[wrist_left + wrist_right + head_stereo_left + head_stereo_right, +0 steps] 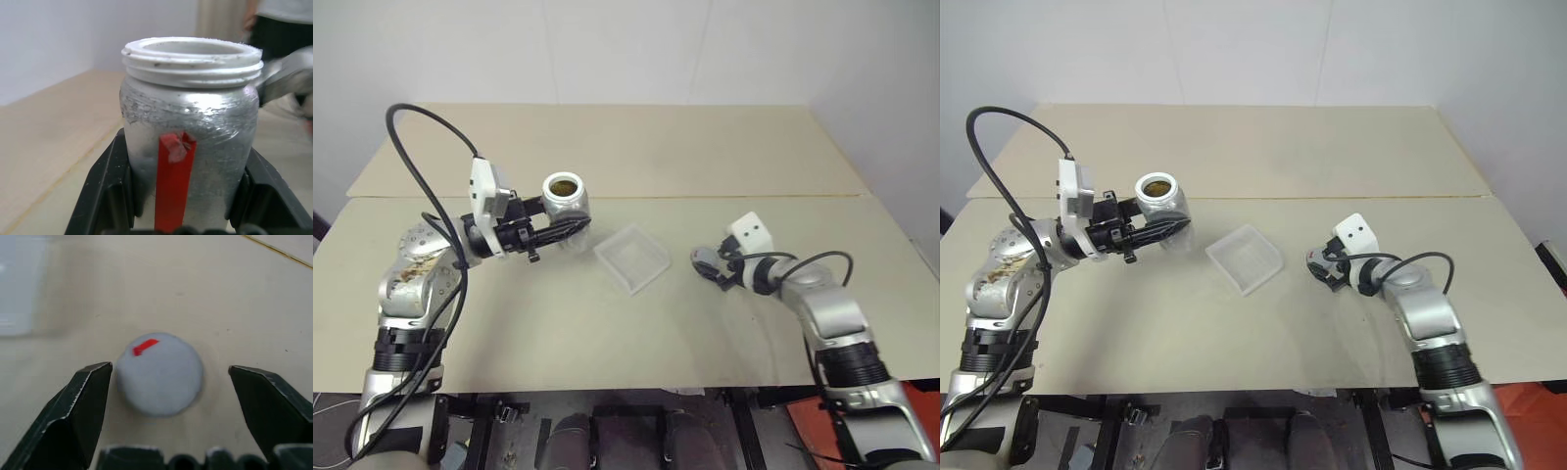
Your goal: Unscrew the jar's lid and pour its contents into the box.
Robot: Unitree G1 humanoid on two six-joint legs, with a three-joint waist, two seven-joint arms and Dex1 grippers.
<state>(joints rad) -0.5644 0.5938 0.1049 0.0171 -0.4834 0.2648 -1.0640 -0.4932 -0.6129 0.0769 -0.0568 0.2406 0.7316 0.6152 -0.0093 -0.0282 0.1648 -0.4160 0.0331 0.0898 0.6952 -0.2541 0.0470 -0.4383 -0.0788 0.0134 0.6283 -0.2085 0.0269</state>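
— On the beige table [558,323], what is seen to the robot's left?

— The jar [566,201] is held upright above the tabletop, clamped between the two black fingers of the left gripper [570,228]. Its threaded neck is uncovered, and brownish-yellow contents [565,185] can be made out through the open mouth. In the left wrist view, a red strip [173,183] is seen running down the jar's silvery side, with a black finger [105,193] pressed against each flank.

— And the lid?

— The grey lid [160,374] is found lying flat on the table to the robot's right, red mark [145,346] facing up. The right gripper [713,266] is positioned low over it with its fingers spread wide, one on either side; a gap is visible between the lid and each finger [78,411], so nothing is grasped.

— Where is the box placed?

— The clear, whitish box [632,258] is set on the table between the two arms, turned cornerwise. It is near the jar but apart from it, and apart from the lid as well. Nothing lies inside.
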